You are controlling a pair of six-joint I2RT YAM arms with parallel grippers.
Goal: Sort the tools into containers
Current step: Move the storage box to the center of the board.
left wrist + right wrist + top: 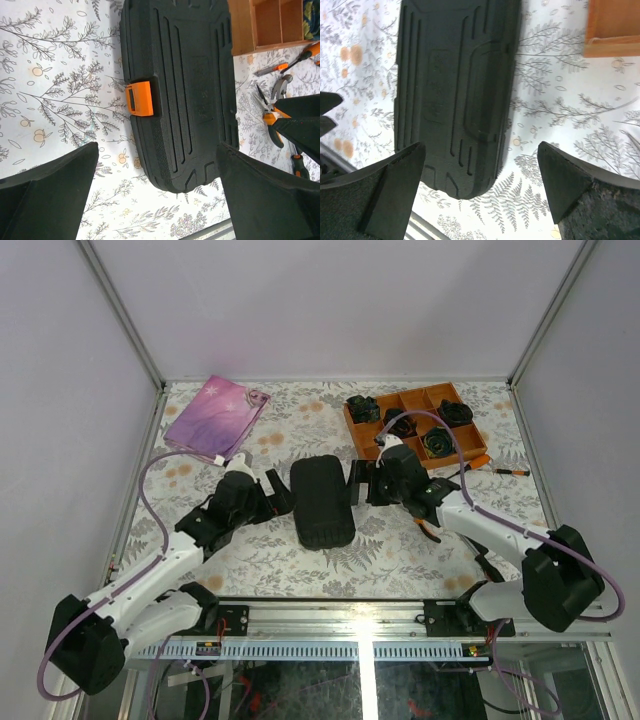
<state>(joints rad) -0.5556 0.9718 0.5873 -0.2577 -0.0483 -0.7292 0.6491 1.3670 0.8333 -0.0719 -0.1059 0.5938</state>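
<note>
With left gripper (157,145) and right gripper (481,144) spread wide, empty, flanking closed tool case (190,75) — rigid, ribbed, probably heavy — grip across long edges near orange latch (140,98).

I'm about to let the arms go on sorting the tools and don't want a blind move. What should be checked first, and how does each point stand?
1. Left gripper open: ok.
2. Right gripper open: ok.
3. Both grippers empty: ok.
4. Tool case open for loading: not ok, lid shut.
5. Orange latch released: cannot tell.
6. Pliers lying outside the case, in view: ok.
</note>
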